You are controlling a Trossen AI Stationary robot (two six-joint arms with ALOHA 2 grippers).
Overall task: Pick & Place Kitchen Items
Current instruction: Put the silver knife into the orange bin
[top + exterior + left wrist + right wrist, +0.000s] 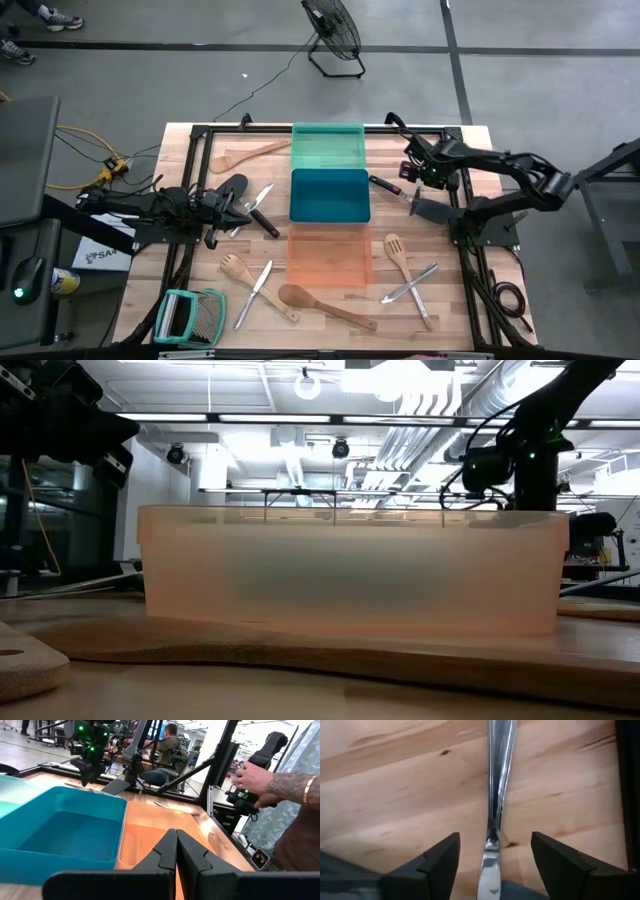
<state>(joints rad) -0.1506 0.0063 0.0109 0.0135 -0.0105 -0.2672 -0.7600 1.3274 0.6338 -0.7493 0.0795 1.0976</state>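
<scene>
My right gripper (495,852) is open at the table's far right (408,178). Its fingers stand on either side of a silver knife (496,795), which lies across a spatula (428,209) with a dark handle and a grey blade on the wooden table. My left gripper (176,847) is shut and empty at the table's left (243,205), beside a black spatula (230,188) and a silver knife (262,195). Other utensils lie flat on the table: a wooden spatula (245,155), a wooden fork (237,268), a wooden spoon (320,305) and silver tongs (410,285).
Green (327,145), blue (330,195) and orange (328,258) trays stand in a row down the table's middle. A green-framed tool (190,318) lies at the near left corner. A person's hand (260,777) shows beyond the table's near side.
</scene>
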